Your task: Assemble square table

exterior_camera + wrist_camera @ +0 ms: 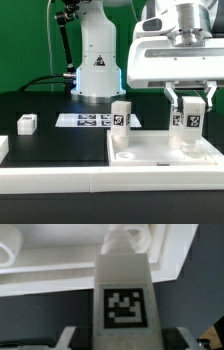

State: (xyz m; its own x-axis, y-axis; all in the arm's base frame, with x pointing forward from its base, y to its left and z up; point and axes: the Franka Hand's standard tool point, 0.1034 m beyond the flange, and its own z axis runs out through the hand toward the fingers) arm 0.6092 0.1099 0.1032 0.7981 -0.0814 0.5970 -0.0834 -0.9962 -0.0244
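With the two-finger gripper (pixel 190 111) clenched on an upright white tagged plastic block leg (pixel 189 127), the leg's lower end points straight down at a corner socket of the white square rimmed tabletop (pixel 150 150).

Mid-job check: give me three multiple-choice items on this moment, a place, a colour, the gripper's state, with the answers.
1. The held leg is: A at the tabletop, exterior view's right; B over the marker board; C on the bare table.
2. The tabletop is: A black; B white; C green.
3. The gripper is: A open; B shut on nothing; C shut on the held leg.
Answers: A, it stands upright over the tabletop there; B, white plastic; C, it clamps the leg's two sides.
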